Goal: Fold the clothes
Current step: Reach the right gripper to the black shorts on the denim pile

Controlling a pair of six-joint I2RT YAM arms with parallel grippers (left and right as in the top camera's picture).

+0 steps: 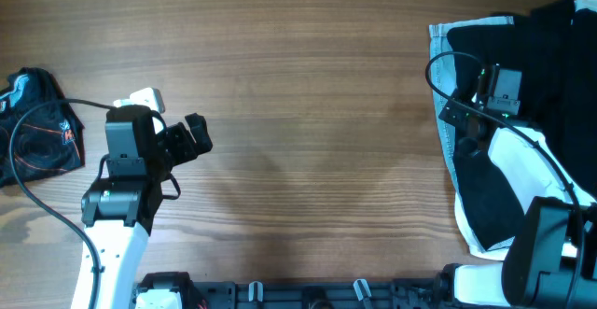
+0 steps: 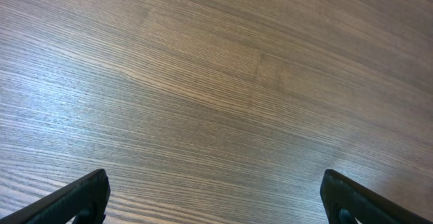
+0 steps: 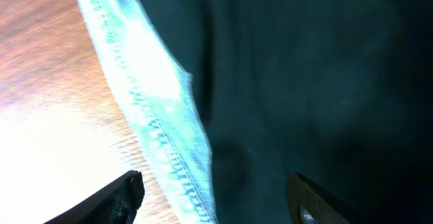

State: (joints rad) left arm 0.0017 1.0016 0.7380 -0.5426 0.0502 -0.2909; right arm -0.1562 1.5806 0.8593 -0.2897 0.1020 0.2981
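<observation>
Your left hand [image 1: 189, 138] is spread wide with nothing in it, and its two fingers [image 2: 81, 198] frame only bare worktop [image 2: 223, 82] beneath them. A dark bundle [image 1: 35, 127] with orange marks lies well to the left of this hand near the worktop's edge, with a cable running over it; you cannot tell what it is. Your right hand [image 3: 216, 198] is only partly open and grips nothing. It sits low over the clothes, and you cannot tell whether its fingertips touch the cloth. Directly under it, and out past its right finger, lies the black cloth [image 3: 311, 82] of the shorts. Under its left finger runs the pale stitched hem of the denim shorts [image 3: 159, 126], with bare wood just beyond that edge. From overhead, the black shorts [image 1: 560, 52] spread around and beyond this hand on top of the denim. The denim shows only as a light strip along the pile's side nearest your left hand.
</observation>
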